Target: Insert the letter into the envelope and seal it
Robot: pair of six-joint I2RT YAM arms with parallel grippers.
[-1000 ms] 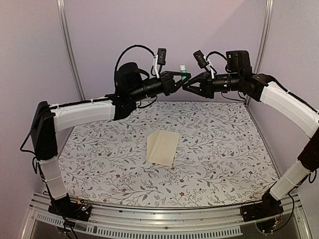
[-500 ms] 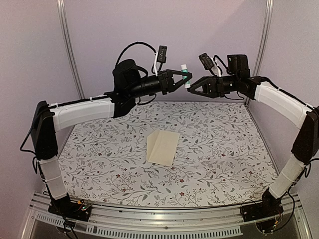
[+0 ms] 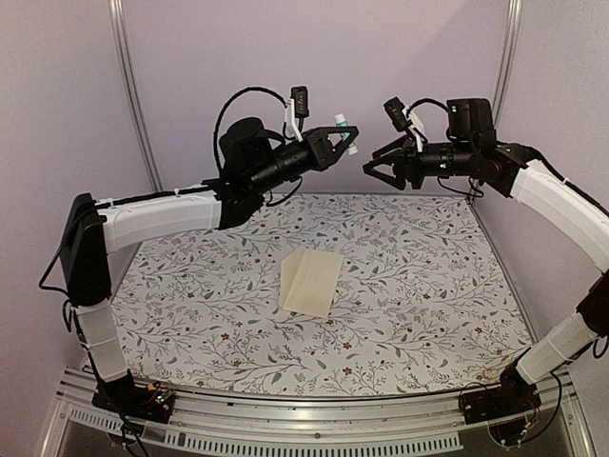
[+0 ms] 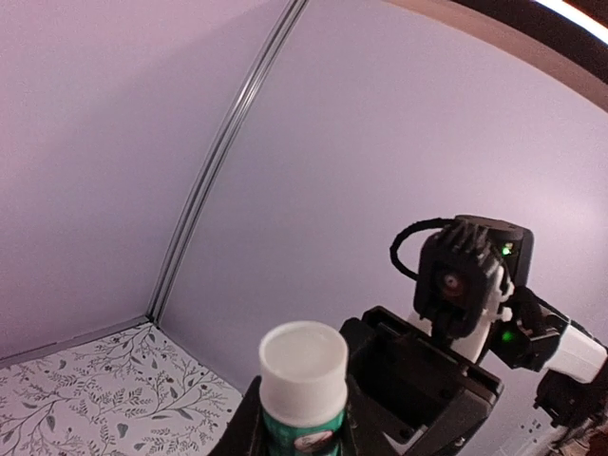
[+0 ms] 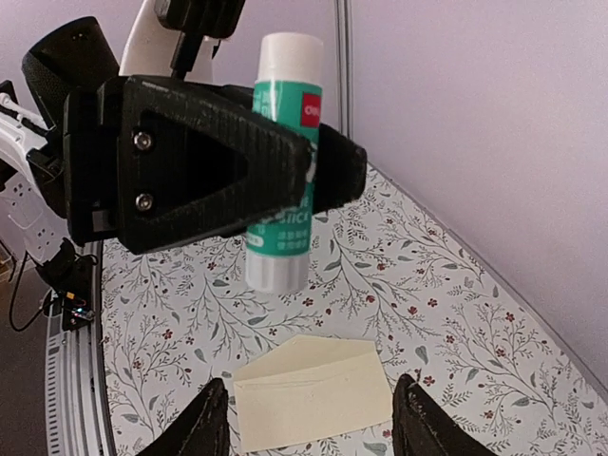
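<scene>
**Overhead and wrist views, read from left to right.** The left arm (image 3: 157,214) rose from the near edge of the table and reached up and inward, ending high above and behind the envelope (image 3: 310,280). The envelope, a plain cream rectangle, lay flat on the floral tablecloth (image 3: 190,286) near the middle of the table, skewed so that its long sides ran at a slant. Nothing touched it. Whether the letter was inside it could not be told from any view.

Well above the envelope and slightly to its right, the left gripper (image 3: 340,145) was clamped on a glue stick (image 5: 285,71). The stick had a green label and a white end projecting from each side of the black fingers. In the right wrist view it stood nearly upright, directly above the envelope.

Just right of the stick, at the same height above the envelope, the right gripper (image 3: 369,160) faced the left one. It had its jaws spread and nothing between them. Its two fingertips (image 5: 211,423) framed the envelope far below and were apart from the stick. The right arm (image 3: 557,195) arched back down toward the near edge, to the envelope's far right.
</scene>
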